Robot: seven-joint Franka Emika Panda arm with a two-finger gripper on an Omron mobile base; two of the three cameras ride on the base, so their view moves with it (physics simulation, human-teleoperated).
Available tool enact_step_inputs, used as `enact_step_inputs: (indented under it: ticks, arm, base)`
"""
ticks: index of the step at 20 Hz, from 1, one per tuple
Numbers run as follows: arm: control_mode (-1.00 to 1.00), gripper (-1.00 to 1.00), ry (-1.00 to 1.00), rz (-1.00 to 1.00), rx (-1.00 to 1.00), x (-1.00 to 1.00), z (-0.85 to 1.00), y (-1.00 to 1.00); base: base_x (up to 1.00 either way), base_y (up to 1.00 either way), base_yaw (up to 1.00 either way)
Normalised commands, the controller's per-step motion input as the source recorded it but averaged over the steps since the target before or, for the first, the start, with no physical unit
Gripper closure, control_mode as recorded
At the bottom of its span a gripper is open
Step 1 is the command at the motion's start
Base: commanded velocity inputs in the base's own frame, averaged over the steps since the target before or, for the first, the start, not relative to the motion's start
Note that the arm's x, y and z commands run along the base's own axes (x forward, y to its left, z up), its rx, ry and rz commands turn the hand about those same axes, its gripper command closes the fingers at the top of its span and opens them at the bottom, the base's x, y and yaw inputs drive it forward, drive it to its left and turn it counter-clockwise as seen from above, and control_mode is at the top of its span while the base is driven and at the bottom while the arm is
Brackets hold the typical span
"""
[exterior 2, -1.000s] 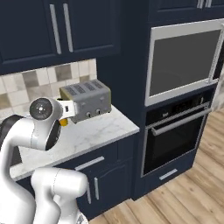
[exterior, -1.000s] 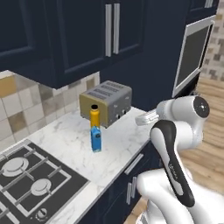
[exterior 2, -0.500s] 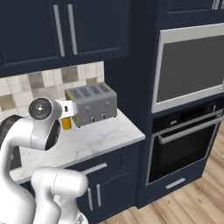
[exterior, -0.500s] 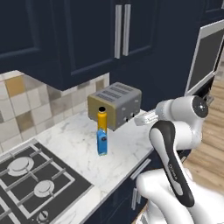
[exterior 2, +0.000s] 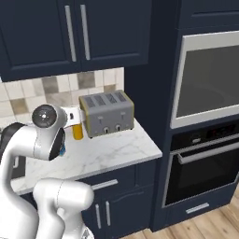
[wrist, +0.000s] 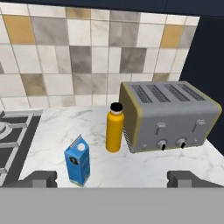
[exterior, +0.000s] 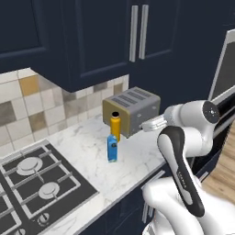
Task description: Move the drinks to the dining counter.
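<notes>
Marble counter (wrist: 52, 131) beside a gas stove (exterior: 36, 183) carries a blue carton (wrist: 78, 161) and a yellow-orange bottle (wrist: 114, 127) with black cap, both upright ahead of the tool (wrist: 111, 178), the carton nearer it. Steel toaster (wrist: 170, 116) stands just beside the bottle, on the far side from the carton. Tool fingers (wrist: 41, 178) stand spread wide, released and grasping nothing, short of both drinks.

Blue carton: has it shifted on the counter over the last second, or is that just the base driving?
No. The blue carton stands just in front of the yellow bottle by the toaster, as before; the whole view shifted.
</notes>
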Motion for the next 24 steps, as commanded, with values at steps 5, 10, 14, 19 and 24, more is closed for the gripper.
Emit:
enact_step_inputs:
  ticks: [5,10,14,19,24]
  arm:
    - [-1.00,-1.00,0.01,0.02,0.00,0.00,0.00,0.00]
    - [-1.00,-1.00,0.00,0.02,0.00,0.00,0.00,0.00]
    - [-1.00,-1.00,0.02,-0.03,-0.01,0.18,0.00,0.04]
    - [-1.00,-1.00,0.17,-0.03,0.00,0.16,-0.01,0.36]
    - [-1.00,-1.00,0.18,-0.05,0.03,0.00,0.00,0.46]
  base:
    - [0.04,0.00,0.11]
    - [0.00,0.00,0.00]
    - [0.00,0.00,0.00]
    - [0.00,0.00,0.00]
    - [0.00,0.00,0.00]
